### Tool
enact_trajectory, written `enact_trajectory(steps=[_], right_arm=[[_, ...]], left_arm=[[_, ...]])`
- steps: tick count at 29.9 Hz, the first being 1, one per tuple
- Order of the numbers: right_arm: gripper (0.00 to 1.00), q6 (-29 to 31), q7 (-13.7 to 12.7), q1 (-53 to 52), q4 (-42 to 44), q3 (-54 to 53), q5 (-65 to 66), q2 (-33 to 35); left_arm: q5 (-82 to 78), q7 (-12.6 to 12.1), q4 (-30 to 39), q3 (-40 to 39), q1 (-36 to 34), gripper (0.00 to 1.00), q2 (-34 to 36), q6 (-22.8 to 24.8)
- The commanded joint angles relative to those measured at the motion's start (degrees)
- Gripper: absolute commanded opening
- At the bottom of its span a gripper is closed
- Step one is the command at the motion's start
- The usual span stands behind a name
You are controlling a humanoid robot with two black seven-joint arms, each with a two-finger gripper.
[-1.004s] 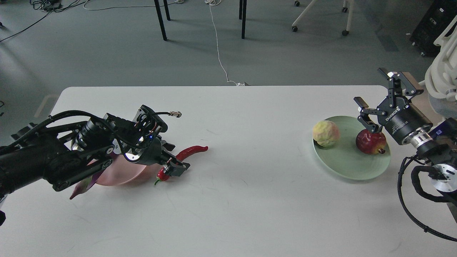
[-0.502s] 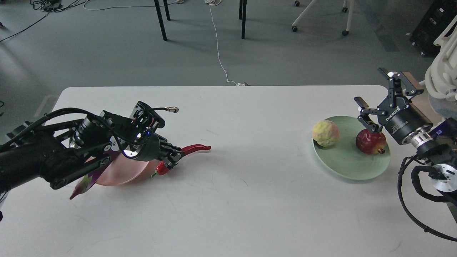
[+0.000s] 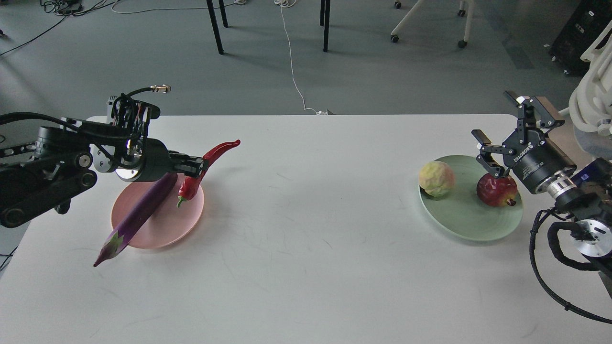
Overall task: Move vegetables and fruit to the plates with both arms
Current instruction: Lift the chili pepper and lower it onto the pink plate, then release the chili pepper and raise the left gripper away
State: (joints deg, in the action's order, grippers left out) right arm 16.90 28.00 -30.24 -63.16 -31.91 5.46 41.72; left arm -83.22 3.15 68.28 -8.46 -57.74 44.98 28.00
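Note:
My left gripper (image 3: 200,167) is shut on the red chili pepper (image 3: 217,151) and holds it in the air over the right side of the pale pink plate (image 3: 165,224). The purple eggplant (image 3: 138,215) lies across that plate, its stem end hanging over the front left rim. On the right, the pomegranate (image 3: 496,189) and the bumpy yellow-green fruit (image 3: 436,178) sit on the mint green plate (image 3: 466,215). My right gripper (image 3: 502,129) is open, just above and behind the pomegranate, holding nothing.
The white table (image 3: 306,258) spans the view. Beyond its far edge are dark chair legs (image 3: 215,26), a white cable (image 3: 291,62) on the grey floor, and white equipment (image 3: 593,100) at the far right.
My left gripper closed on the chili pepper, lifted it off the table and carried it back left over the pink plate. The eggplant is now uncovered. The right arm barely moved.

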Motion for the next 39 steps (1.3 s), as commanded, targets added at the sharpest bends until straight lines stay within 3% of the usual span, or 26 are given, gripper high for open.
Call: enact_trajectory(steps=[1,8,10,26,29,31,34,35,36,39], right_arm=[[0.98,-0.02,0.00,0.00,0.05,0.09,0.35,-0.15],[0.98,-0.02,0.00,0.00,0.05,0.09,0.35,-0.15],[0.98,-0.02,0.00,0.00,0.05,0.09,0.35,-0.15],[0.98,-0.02,0.00,0.00,0.05,0.09,0.35,-0.15],[0.98,-0.02,0.00,0.00,0.05,0.09,0.35,-0.15],[0.98,-0.11,0.00,0.00,-0.04,0.09,0.35,-0.15],[0.98,-0.02,0.00,0.00,0.05,0.09,0.35,-0.15],[0.98,-0.02,0.00,0.00,-0.04,0.09,0.35,-0.15],[0.98,-0.02,0.00,0.00,-0.04,0.09,0.35,-0.06],[0.98,-0.02,0.00,0.00,-0.04,0.09,0.35,-0.06]], left_arm=[[6.64,-2.00,0.01,0.02,0.44,0.11,2.30,0.00],[23.08,-10.79,0.36,0.02,0.44,0.11,2.75,0.00],[24.41,-12.02,1.59,0.11,0.53,0.11,3.27,0.00],[23.98,-12.47,10.64,0.46,4.75,0.14,10.92,0.00],[23.98,-12.47,11.35,0.38,4.75,0.19,10.92,0.00],[23.89,-12.47,11.35,0.37,4.83,0.25,10.92,0.00],[23.80,-12.47,11.26,0.38,4.75,0.53,11.01,0.00],[23.89,-12.38,11.26,0.29,4.83,0.69,11.01,0.00],[23.80,-12.29,11.17,0.37,4.83,0.98,11.10,0.00],[23.80,-12.21,11.00,0.20,4.83,1.00,11.18,0.00]])
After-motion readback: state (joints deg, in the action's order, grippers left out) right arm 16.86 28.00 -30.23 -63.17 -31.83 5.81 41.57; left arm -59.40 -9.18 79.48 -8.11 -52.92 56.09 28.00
